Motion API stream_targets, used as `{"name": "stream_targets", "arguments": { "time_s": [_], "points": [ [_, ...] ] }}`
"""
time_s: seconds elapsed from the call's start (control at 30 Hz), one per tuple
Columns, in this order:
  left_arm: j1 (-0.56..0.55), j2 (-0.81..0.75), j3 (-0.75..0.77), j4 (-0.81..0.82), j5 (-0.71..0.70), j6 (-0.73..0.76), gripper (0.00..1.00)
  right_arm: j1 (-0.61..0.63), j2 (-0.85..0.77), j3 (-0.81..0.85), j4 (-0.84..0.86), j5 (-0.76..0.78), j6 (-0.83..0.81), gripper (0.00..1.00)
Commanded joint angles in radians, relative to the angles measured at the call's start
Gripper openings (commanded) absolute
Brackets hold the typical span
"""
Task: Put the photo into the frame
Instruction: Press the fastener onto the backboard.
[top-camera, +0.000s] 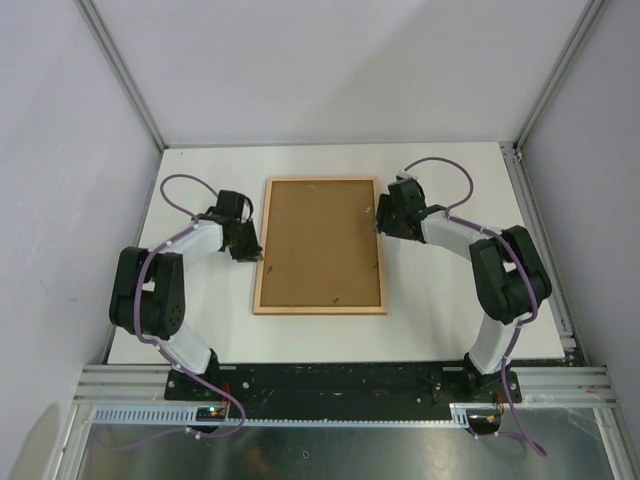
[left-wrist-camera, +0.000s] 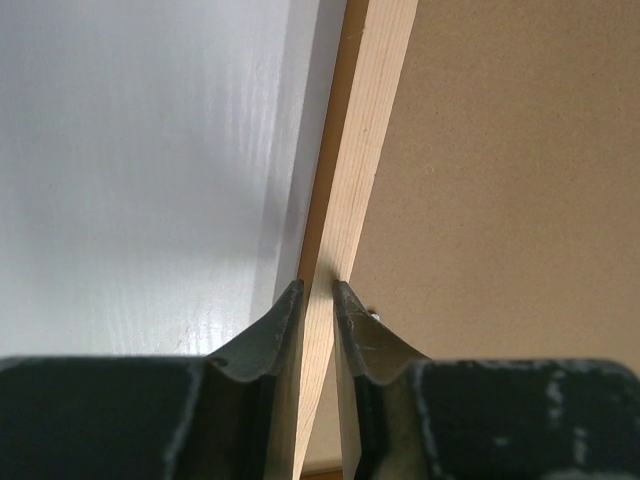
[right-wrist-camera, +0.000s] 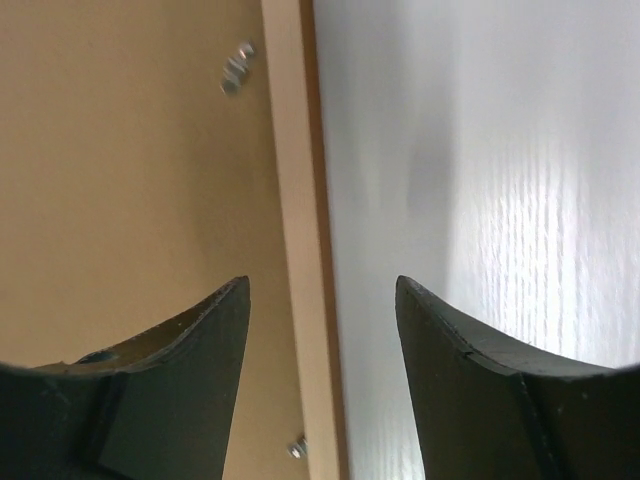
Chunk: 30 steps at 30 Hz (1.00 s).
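Observation:
The frame (top-camera: 320, 309) lies flat mid-table with its light-wood face up, and a plain brown backing board (top-camera: 320, 240) fills it. The photo is hidden; no print shows in any view. My left gripper (top-camera: 248, 250) is at the frame's left rail. In the left wrist view the gripper (left-wrist-camera: 317, 287) is shut on that light rail (left-wrist-camera: 370, 130), one finger on each side. My right gripper (top-camera: 380, 215) is at the right rail just beyond its middle. In the right wrist view it (right-wrist-camera: 322, 285) is open, its jaws straddling the rail (right-wrist-camera: 295, 200) without touching it.
Small metal tabs (right-wrist-camera: 238, 66) sit on the backing board (right-wrist-camera: 130, 170) beside the right rail. The white table (top-camera: 440, 320) is walled on three sides by grey panels. The arm bases stand at the near edge.

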Motion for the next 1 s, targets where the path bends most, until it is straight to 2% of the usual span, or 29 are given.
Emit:
{"name": "stream_targets", "arguments": {
  "time_s": [0.0, 0.2, 0.47, 0.77, 0.97],
  "points": [
    [-0.059, 0.034, -0.022, -0.004, -0.015, 0.022, 0.22, -0.013, 0.074, 0.082, 0.125, 0.034, 0.063, 0.65],
    [-0.09, 0.03, -0.027, -0.004, -0.019, 0.016, 0.22, -0.011, 0.183, 0.179, 0.179, 0.06, 0.105, 0.68],
    [-0.101, 0.023, -0.034, -0.006, -0.028, 0.019, 0.22, -0.011, 0.26, 0.243, 0.186, 0.179, 0.138, 0.7],
    [-0.104, 0.029, -0.03, -0.007, -0.024, 0.022, 0.21, -0.002, 0.363, 0.376, 0.106, 0.264, 0.163, 0.68],
    [-0.105, 0.028, -0.031, -0.007, -0.022, 0.021, 0.21, 0.001, 0.377, 0.392, 0.075, 0.281, 0.147, 0.65]
  ]
}}
